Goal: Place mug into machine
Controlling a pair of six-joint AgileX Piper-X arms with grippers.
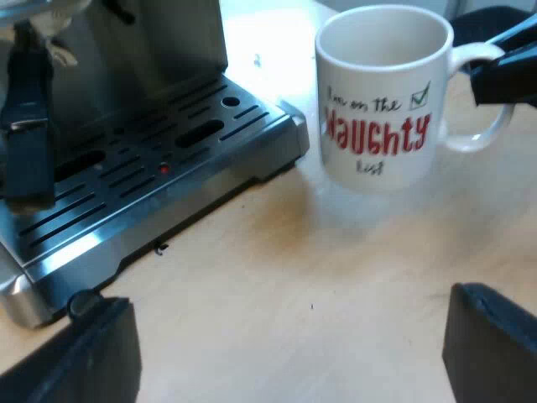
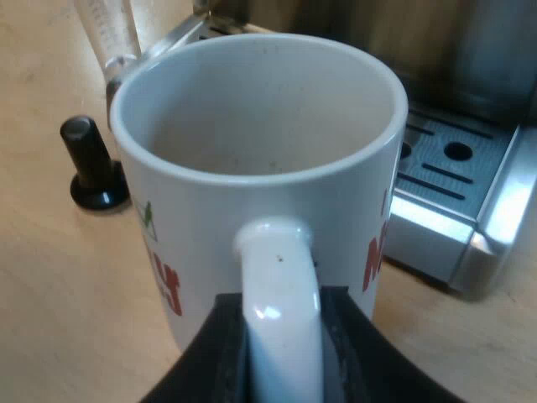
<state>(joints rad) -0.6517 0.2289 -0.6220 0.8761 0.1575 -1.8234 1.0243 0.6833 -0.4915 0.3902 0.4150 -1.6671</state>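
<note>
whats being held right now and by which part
The right claw grips the mug by its handle, one finger on each side. The left claw is open and holds nothing.

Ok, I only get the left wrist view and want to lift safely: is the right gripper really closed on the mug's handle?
Observer: Yes, the right gripper has a finger pressed on each side of the handle of the mug.
Operator: Anything beyond the mug I might hit?
Observer: A tamper with a black knob stands just beyond it.
Operator: Anything else there?
Observer: A measuring glass stands near the tamper, by the tray corner of the machine.
</note>
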